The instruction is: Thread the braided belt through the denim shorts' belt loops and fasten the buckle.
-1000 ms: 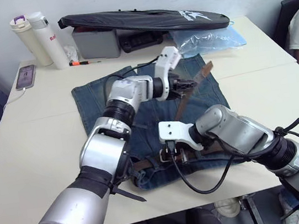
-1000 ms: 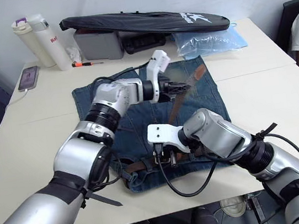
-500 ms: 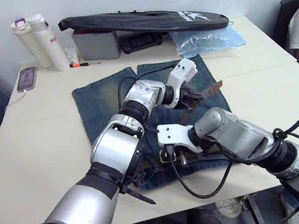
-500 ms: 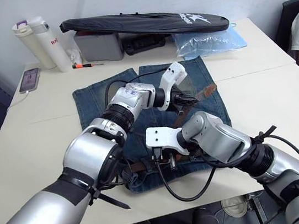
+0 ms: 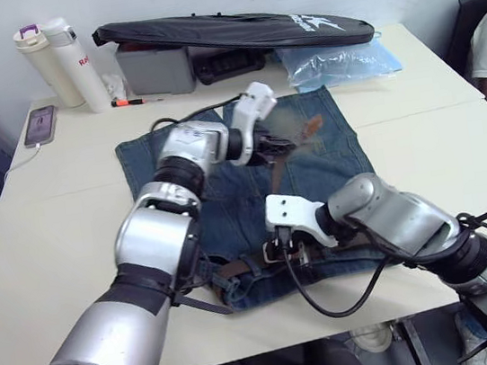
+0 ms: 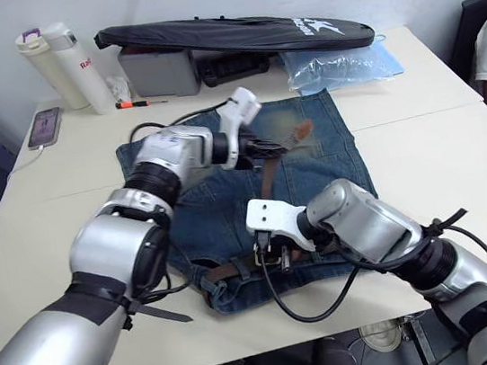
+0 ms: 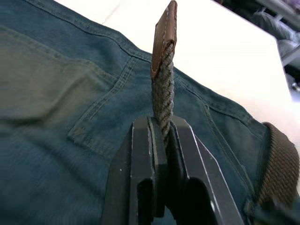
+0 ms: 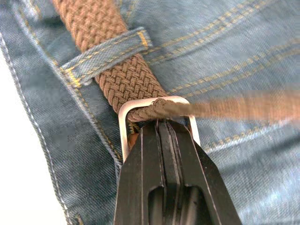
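The woven brown belt (image 7: 163,89) is passing under a denim loop (image 8: 105,55) on the shorts (image 5: 228,198), through the silver rectangular buckle (image 8: 157,104), then rising toward twelve o'clock. The left gripper (image 7: 160,137) is pinching its strap below the leather tip; the right gripper (image 8: 165,129) is clenching the buckle.

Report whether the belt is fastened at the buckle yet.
Not fastened. The brown braided belt passes through the silver rectangular buckle, but its leather tip is held up by the left pincer.
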{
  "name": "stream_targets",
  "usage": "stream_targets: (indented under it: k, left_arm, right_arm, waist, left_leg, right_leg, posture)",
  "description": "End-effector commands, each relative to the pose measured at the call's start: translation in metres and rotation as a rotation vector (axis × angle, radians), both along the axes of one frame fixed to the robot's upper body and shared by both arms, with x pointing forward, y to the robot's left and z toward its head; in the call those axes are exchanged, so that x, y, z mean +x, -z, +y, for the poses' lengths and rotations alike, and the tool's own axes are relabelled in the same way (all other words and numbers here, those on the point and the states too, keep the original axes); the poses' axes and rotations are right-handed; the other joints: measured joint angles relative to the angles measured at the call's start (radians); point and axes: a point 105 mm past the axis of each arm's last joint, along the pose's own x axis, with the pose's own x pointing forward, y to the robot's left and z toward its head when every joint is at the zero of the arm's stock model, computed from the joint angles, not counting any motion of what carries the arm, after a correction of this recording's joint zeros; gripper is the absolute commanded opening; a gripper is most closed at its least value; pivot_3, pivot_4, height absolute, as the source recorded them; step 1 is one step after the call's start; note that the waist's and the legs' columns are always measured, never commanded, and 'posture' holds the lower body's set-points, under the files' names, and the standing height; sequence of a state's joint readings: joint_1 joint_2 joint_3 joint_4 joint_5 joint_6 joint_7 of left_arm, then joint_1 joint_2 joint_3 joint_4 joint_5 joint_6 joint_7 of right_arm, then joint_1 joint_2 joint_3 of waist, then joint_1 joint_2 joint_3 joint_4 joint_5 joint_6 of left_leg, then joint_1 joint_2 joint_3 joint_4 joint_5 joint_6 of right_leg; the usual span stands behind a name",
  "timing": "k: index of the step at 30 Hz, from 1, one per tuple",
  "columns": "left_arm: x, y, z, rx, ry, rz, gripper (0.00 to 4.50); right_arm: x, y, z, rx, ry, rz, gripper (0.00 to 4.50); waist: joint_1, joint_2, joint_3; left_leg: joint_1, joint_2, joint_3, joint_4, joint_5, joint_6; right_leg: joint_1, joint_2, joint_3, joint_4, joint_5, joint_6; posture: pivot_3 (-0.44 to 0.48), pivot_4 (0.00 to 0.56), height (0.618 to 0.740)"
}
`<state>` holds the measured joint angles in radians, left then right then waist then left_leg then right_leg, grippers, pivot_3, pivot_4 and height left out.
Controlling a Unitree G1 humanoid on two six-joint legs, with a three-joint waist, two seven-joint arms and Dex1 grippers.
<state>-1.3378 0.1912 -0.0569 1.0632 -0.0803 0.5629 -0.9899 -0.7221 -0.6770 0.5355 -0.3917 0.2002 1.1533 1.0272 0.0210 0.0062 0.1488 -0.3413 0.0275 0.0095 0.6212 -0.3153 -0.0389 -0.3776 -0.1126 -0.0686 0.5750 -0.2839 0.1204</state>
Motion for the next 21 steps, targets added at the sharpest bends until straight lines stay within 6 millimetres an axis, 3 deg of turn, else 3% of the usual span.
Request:
stream_targets:
  k: [1, 5, 8, 12, 21]
  left_arm:
    - [-0.013, -0.011, 0.023, -0.010, 0.018, -0.007, 0.00]
    - [-0.033, -0.004, 0.036, 0.015, 0.010, -0.002, 0.00]
    - [-0.042, -0.002, 0.036, 0.013, 0.003, 0.004, 0.00]
    - [-0.052, -0.003, 0.030, -0.002, 0.003, 0.002, 0.00]
    - [-0.073, -0.009, 0.031, 0.072, 0.147, -0.154, 0.00]
  right_arm:
    - [-0.005, -0.007, -0.012, 0.028, 0.043, 0.029, 0.05]
    - [-0.002, -0.019, -0.015, 0.104, 0.082, 0.026, 0.05]
    - [0.001, -0.025, -0.015, 0.140, 0.104, 0.024, 0.05]
    - [0.003, -0.038, -0.021, 0.183, 0.132, 0.008, 0.05]
    - [-0.021, -0.058, -0.035, 0.187, 0.032, -0.091, 0.05]
  waist:
    - [0.000, 0.001, 0.001]
    - [0.004, 0.000, 0.001]
    - [0.006, 0.000, 0.001]
    - [0.002, 0.000, 0.001]
    - [0.002, 0.001, 0.001]
  left_leg:
    - [0.000, 0.000, 0.000, -0.001, 0.000, 0.000]
    - [-0.004, 0.000, 0.001, -0.002, 0.000, 0.000]
    - [-0.013, 0.000, 0.000, 0.005, -0.001, 0.001]
    - [-0.013, 0.000, 0.001, 0.007, 0.000, 0.002]
    - [-0.013, 0.001, 0.001, 0.005, 0.001, 0.003]
  right_leg:
    - [-0.001, 0.000, 0.000, 0.000, 0.000, 0.000]
    - [-0.005, 0.000, -0.003, -0.001, 0.000, -0.001]
    - [-0.011, -0.001, -0.004, 0.001, 0.000, 0.000]
    - [-0.011, -0.001, -0.003, 0.003, 0.002, -0.001]
    - [-0.013, 0.000, -0.002, 0.003, 0.002, -0.002]
  posture:
    - [0.000, 0.150, 0.740]
    - [0.000, 0.150, 0.740]
    - [0.000, 0.150, 0.740]
    - [0.000, 0.150, 0.740]
    - [0.000, 0.150, 0.740]
